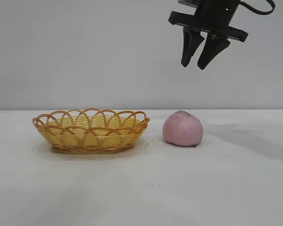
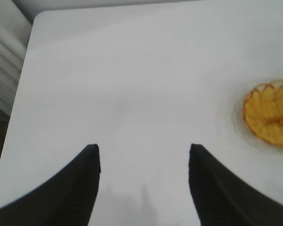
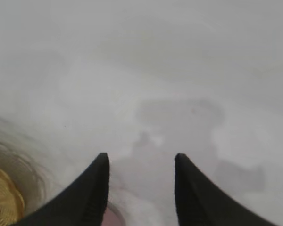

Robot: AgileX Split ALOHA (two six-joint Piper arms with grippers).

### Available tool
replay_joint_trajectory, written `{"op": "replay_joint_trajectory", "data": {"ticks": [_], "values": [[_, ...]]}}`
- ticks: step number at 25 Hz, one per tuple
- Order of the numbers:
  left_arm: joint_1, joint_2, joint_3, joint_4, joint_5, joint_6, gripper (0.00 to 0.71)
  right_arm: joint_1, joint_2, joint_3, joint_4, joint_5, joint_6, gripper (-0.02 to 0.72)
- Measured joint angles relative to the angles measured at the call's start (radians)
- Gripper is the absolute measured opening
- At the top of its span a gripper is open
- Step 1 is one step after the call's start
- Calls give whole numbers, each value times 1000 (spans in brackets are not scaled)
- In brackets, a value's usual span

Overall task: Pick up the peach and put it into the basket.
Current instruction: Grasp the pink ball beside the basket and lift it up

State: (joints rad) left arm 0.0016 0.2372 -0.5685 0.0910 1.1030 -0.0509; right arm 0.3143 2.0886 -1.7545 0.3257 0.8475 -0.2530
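Note:
The pale pink peach (image 1: 182,128) sits on the white table, just right of the yellow wicker basket (image 1: 90,130) with orange looped rim. My right gripper (image 1: 194,66) hangs open and empty high above the peach, slightly to its right. In the right wrist view the right gripper (image 3: 140,157) is open over bare table, with a sliver of the peach (image 3: 114,219) and the basket (image 3: 4,202) at the frame's edge. My left gripper (image 2: 144,148) is open and empty over bare table, with the basket (image 2: 270,113) far off; it is out of the exterior view.
The white table (image 1: 141,188) runs wide in front of and around both objects. A grey wall stands behind. The left wrist view shows the table's far corner and edge (image 2: 33,28).

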Motion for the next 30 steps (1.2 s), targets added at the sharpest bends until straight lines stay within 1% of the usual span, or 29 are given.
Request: {"op": "replay_joint_trajectory", "data": {"ticks": [3,9,13,15,17,19,22,27,30], "values": [[0,-114,64,-4,22,0,364,0,0,0,2,5,-2,295],[0,-243,76,-18,17,0,364,0,0,0,4,75,-5,295],[0,-255,76,-20,17,5,364,0,20,0,4,128,-9,295],[0,-255,76,-26,17,12,364,0,36,0,6,166,-13,295],[0,-256,76,-27,17,14,364,0,54,0,13,212,-22,295],[0,-256,76,-27,17,19,364,0,70,0,24,241,-25,295],[0,-256,76,-27,17,23,364,0,95,0,51,269,-38,295],[0,-256,76,-29,17,23,364,4,144,0,135,315,-90,295],[0,-256,76,-29,17,23,364,27,178,0,138,342,-102,295]]}}
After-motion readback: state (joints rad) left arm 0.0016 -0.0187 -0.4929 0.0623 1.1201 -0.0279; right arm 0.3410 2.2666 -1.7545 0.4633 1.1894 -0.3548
